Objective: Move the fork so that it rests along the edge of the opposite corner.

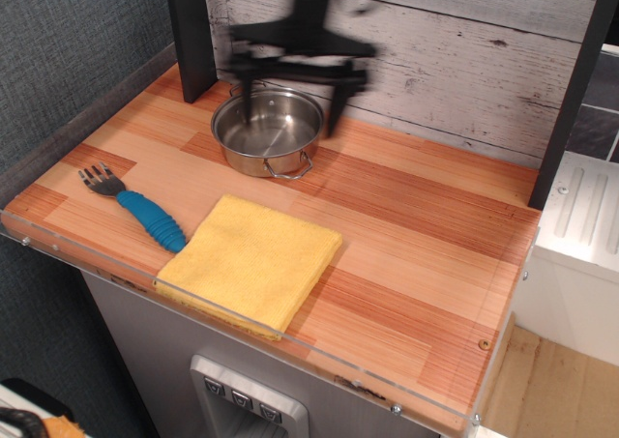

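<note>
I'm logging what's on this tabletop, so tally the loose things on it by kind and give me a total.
Fork: 1, blue handle, near the front left corner.
Steel pot: 1, at the back.
Yellow cloth: 1, folded, by the front rim.
Total: 3.
The gripper above the pot is not counted.
</note>
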Robot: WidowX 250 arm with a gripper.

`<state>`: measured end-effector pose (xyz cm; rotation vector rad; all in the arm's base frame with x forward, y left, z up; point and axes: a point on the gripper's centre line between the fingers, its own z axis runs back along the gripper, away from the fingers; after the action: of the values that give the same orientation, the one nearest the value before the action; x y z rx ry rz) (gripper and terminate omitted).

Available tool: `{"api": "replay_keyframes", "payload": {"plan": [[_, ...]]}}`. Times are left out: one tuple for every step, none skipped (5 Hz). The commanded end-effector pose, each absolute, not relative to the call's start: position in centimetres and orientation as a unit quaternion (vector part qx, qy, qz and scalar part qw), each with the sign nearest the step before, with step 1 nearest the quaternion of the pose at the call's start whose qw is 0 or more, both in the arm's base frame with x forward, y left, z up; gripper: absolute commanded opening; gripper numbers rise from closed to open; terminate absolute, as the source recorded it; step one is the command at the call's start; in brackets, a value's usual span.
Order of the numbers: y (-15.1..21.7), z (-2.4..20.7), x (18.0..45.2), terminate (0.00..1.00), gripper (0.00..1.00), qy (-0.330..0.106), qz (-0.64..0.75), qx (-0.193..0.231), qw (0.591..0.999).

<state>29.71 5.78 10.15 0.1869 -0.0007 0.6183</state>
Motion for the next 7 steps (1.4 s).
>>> {"api": "replay_keyframes", "payload": {"plan": [[10.9,10.3,24.7,0.00,1.00,-0.047,0.477,0.070,0.875],[12.2,8.4,24.7,0.00,1.00,-0.070,0.517,0.067,0.851],[12.9,7.2,24.5,0.00,1.00,-0.106,0.549,0.081,0.825],[13.7,5.9,25.1,0.00,1.00,-0.132,0.569,0.068,0.809],[14.0,4.8,25.4,0.00,1.00,-0.113,0.564,0.077,0.814],[14.2,3.5,25.7,0.00,1.00,-0.100,0.562,0.063,0.818],[14.3,2.6,25.5,0.00,1.00,-0.101,0.566,0.051,0.817]]}}
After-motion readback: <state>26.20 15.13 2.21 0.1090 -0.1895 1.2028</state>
